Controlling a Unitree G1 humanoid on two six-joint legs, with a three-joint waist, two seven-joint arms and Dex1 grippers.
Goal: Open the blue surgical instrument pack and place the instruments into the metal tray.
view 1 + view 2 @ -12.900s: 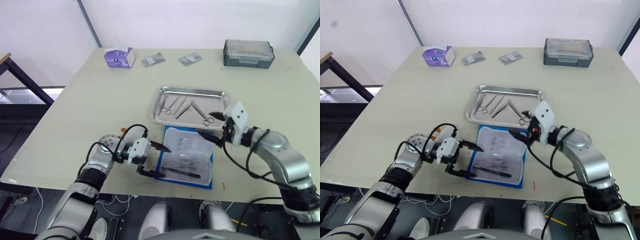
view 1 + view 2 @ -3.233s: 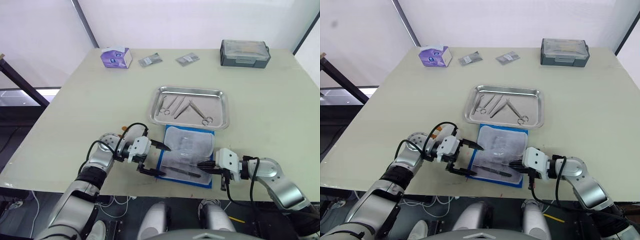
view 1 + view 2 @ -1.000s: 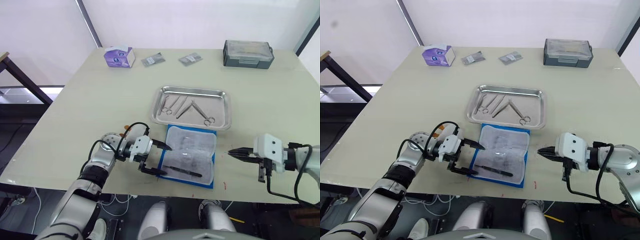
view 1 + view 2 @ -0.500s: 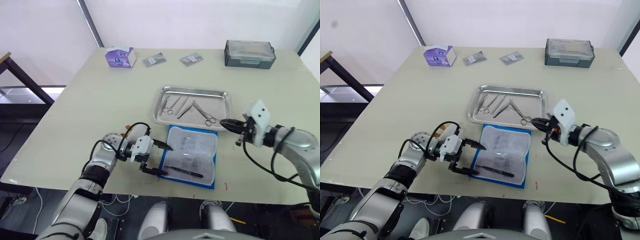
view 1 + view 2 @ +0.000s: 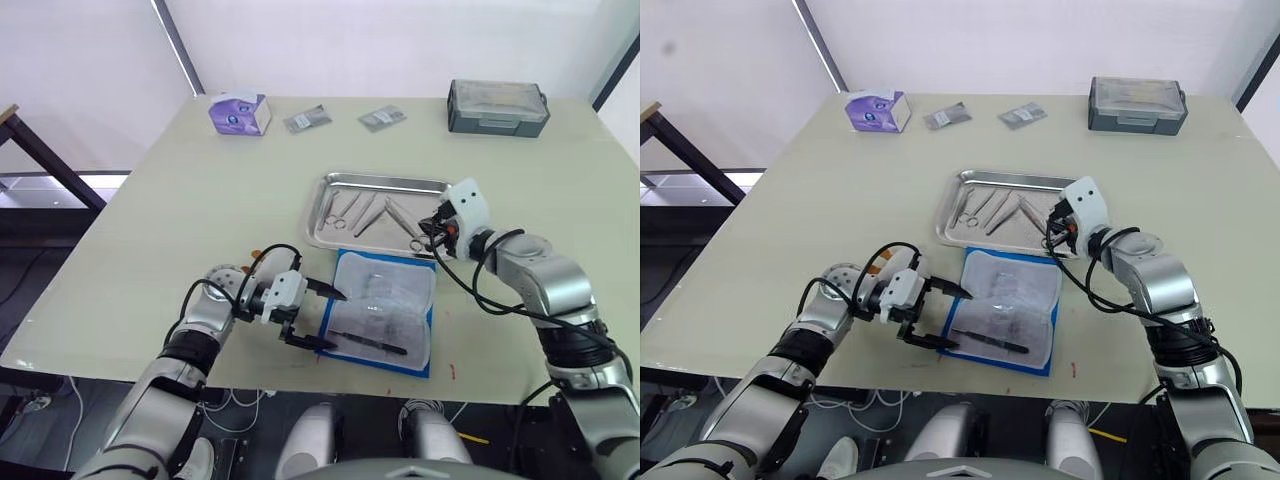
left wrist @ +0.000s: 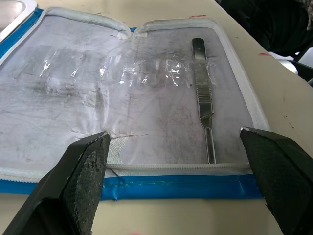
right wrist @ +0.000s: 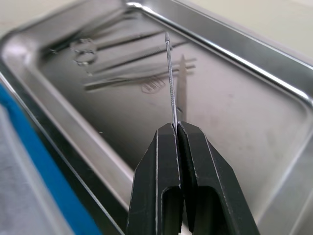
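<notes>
Instruments (image 5: 372,213) already lie in the metal tray (image 5: 385,185), which sits at the middle of the table (image 5: 180,190), and the largest thing on that table is this shiny tray with its raised rim. Just beside the tray's near rim, toward the table's near edge, the blue surgical instrument pack (image 5: 381,311) lies open and flat, pale lining up. One slim metal tool (image 6: 204,113) rests on the lining along the pack's near side.

Over the tray's near right corner hangs the right end effector (image 5: 1054,226), its fingers (image 7: 195,161) pressed together on a thin straight metal instrument (image 7: 170,88) that sticks out over the tray floor, above the ring-handled pieces lying there. The left end effector (image 5: 318,318) sits at the pack's left edge, its two fingers (image 6: 83,181) spread wide apart and empty, one on each side of the lining's edge, with the slim tool lying between them near the nearer finger.

Along the table's far edge stand a purple tissue box (image 5: 238,112), two small packets (image 5: 306,120) and a grey lidded box (image 5: 497,106).
</notes>
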